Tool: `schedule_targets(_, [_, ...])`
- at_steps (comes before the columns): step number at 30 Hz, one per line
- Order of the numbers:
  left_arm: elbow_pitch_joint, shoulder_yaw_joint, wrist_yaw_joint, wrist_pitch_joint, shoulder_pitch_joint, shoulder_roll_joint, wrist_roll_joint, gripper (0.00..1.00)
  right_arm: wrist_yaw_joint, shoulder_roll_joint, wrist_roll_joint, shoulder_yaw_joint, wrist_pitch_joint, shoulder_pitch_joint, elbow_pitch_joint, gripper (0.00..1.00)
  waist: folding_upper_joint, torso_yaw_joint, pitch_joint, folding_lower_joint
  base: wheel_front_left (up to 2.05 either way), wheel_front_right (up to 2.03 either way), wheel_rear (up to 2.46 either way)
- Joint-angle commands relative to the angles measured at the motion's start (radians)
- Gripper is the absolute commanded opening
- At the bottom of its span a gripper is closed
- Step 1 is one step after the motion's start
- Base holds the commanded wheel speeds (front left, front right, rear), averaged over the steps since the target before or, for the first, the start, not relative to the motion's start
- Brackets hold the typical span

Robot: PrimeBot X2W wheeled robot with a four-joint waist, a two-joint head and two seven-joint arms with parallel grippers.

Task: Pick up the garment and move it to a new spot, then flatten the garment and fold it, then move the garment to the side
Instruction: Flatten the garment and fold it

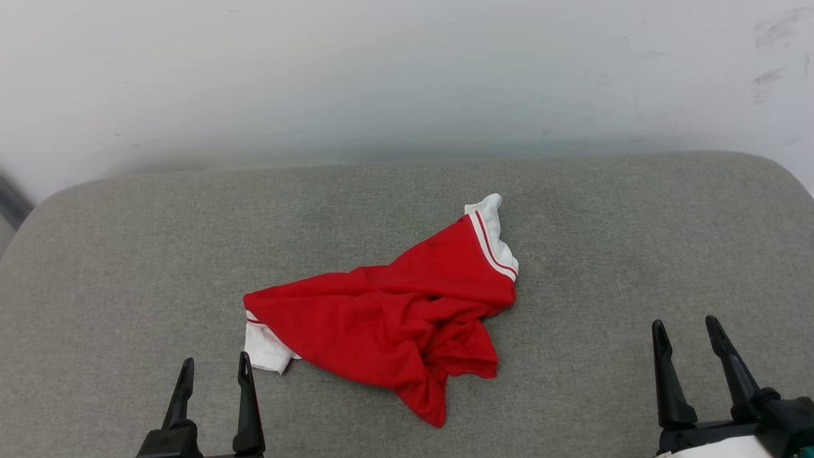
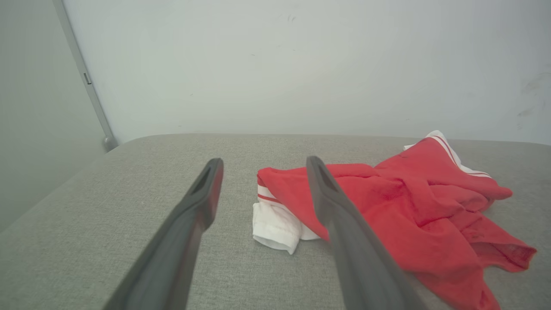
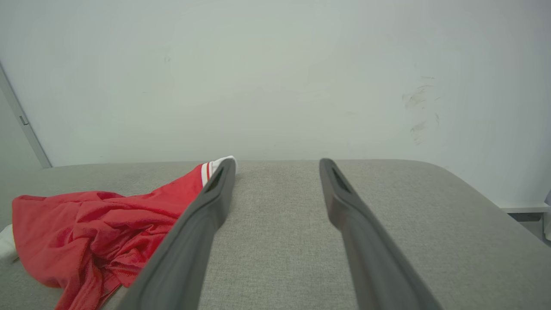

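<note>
Head view: crumpled garment (image 1: 394, 318) lies on grey cushion (image 1: 127, 254).

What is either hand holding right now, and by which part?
Nothing. The left hand and right hand are both open and empty; the garment lies crumpled.

One garment (image 1: 388, 318), just the one. Two white sleeves (image 1: 267, 351) counted on it. One grey cushion (image 1: 127, 254), one wall (image 1: 407, 76). Two grippers, the left gripper (image 1: 216, 362) and the right gripper (image 1: 685, 321), two fingers (image 1: 248, 407) each, four in all.
</note>
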Motion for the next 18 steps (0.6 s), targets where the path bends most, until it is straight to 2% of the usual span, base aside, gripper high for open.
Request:
schedule_targets(1, [0.002,0.005,-0.003,-0.003,0.006,-0.002,0.007,1.0,0.0,0.002,0.003,0.002,-0.002,0.011,-0.004,1.0,0.0,0.0,0.0,0.0001,0.0,0.0,0.0])
schedule_targets(11, [0.006,0.017,-0.019,-0.003,-0.001,-0.008,0.015,1.0,0.0,0.002,-0.022,0.001,-0.002,-0.051,-0.021,1.0,0.0,0.002,0.004,0.0001,0.0,0.0,0.0])
schedule_targets(18, [-0.001,0.019,-0.015,-0.003,-0.025,-0.01,0.009,1.0,0.0,0.002,-0.087,0.004,-0.002,-0.261,-0.065,1.0,0.0,0.006,0.032,0.0001,0.0,0.0,0.0])
